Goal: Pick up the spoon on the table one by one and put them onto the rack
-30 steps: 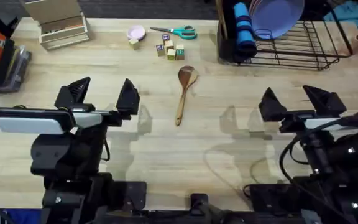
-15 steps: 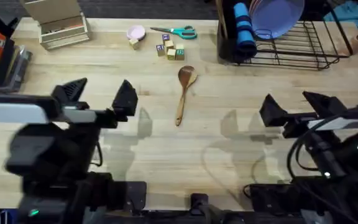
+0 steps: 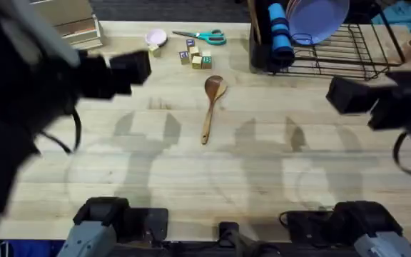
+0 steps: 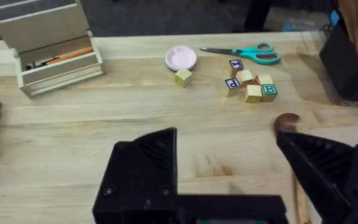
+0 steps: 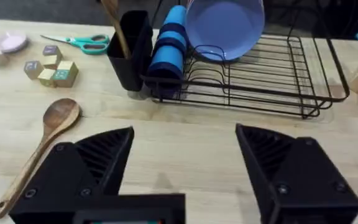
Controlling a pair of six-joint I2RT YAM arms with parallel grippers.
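A brown wooden spoon (image 3: 211,107) lies on the table (image 3: 262,171) near the middle, its bowl toward the rack (image 3: 337,53) at the far right. My left gripper (image 4: 229,180) hangs open and empty above the table, to the left of the spoon's bowl (image 4: 286,121). Also open and empty, my right gripper (image 5: 185,168) hovers to the right of the spoon (image 5: 42,143), facing the rack (image 5: 266,71). The rack holds a black caddy (image 5: 132,56) with a wooden handle in it, a blue cup (image 5: 169,43) and a lavender plate (image 5: 225,25).
Teal scissors (image 3: 202,36), several letter blocks (image 3: 195,58) and a small pink dish (image 3: 155,37) lie along the far edge behind the spoon. A beige holder (image 3: 70,25) stands at the far left. The left arm (image 3: 20,93) looms large and blurred.
Both arms have risen and swung forward over the table; the left one now shows large and blurred. The spoon has not moved.
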